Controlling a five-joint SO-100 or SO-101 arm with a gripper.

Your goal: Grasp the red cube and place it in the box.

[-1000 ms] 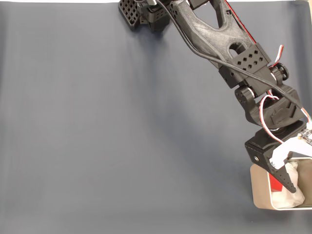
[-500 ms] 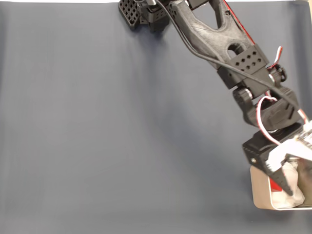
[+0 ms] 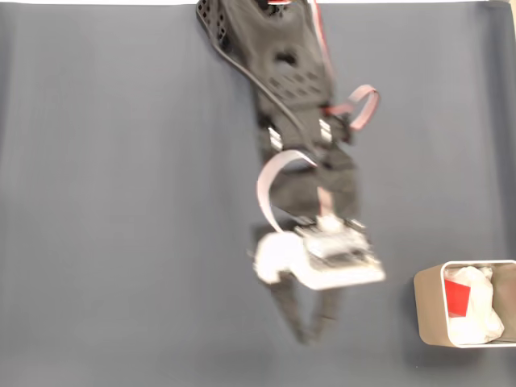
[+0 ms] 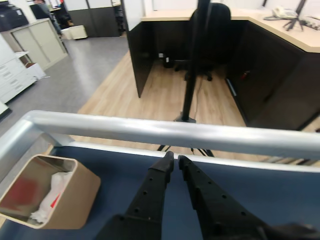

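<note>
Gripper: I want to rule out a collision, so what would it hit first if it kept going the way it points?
Probably the metal rail at the table's edge; the gripper points at it, its jaws nearly shut, with bare mat between. Depth is uncertain.

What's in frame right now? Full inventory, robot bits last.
red cube: 1, bright red, inside the box at its left side in the fixed view
box: 1, beige with pale rim, lower right of the fixed view, lower left in the wrist view
white lining: 1, white and wrinkly, inside the box beside the cube
table mat: 1, dark blue-grey, covers the work surface
metal rail: 1, silver, along the table edge in the wrist view
desks: dark with light tops, in the room beyond the rail
office chair: 1, black, at the desk
arm: 1, black, blurred, reaching down the middle of the fixed view
gripper: 1, black, fingertips near together, holding nothing, away from the box
</note>
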